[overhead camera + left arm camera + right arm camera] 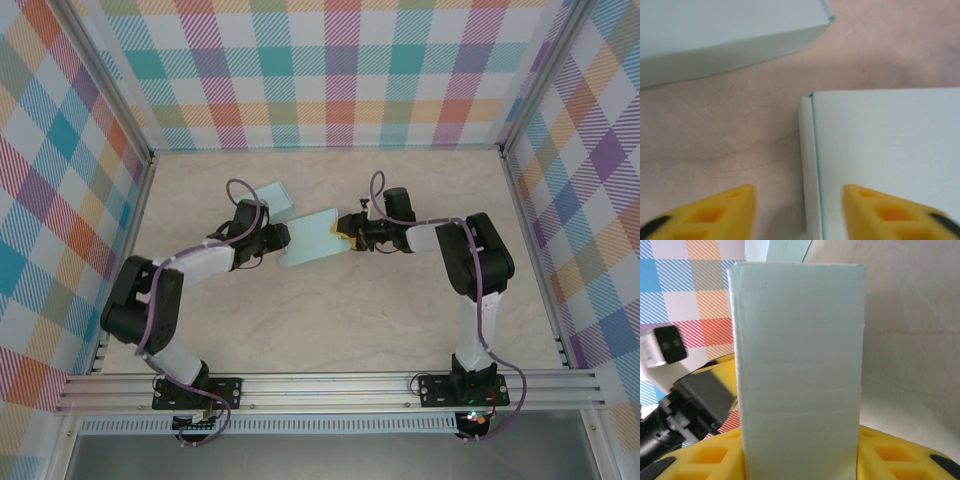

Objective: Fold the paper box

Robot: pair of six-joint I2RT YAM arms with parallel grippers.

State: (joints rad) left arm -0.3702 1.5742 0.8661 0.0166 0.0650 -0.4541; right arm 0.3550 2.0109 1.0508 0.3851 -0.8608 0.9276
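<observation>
- Between the right gripper's (800,456) yellow fingers (905,457) sits the paper box (799,365). Its two long sides lie flush against the pads, so the jaws pinch it across its narrow width.
- At the box's opposite end, the left gripper (797,212) has its fingers (715,212) spread wide. One hangs over the box's top face and the other over bare table, with the box's side edge running up between them. Whether the finger above the box touches it I cannot tell.
- Seen from above, the box lies mid-table, slightly askew, with one gripper at each short end.
- The box is pale mint card, matte, and closed into a flat rectangular block with crisp corners. Faint creases cross its face, and a thin strip of card shows along one side edge.
- Just beyond the box's far-left corner lies a second pale box (272,197), near it but apart, with a band of table between them.
- On the near side of the box, the table (400,330) runs open toward the arm bases. It is smooth, beige and marble-veined.
- Checked walls (340,70) stand well apart from the box on three sides.
</observation>
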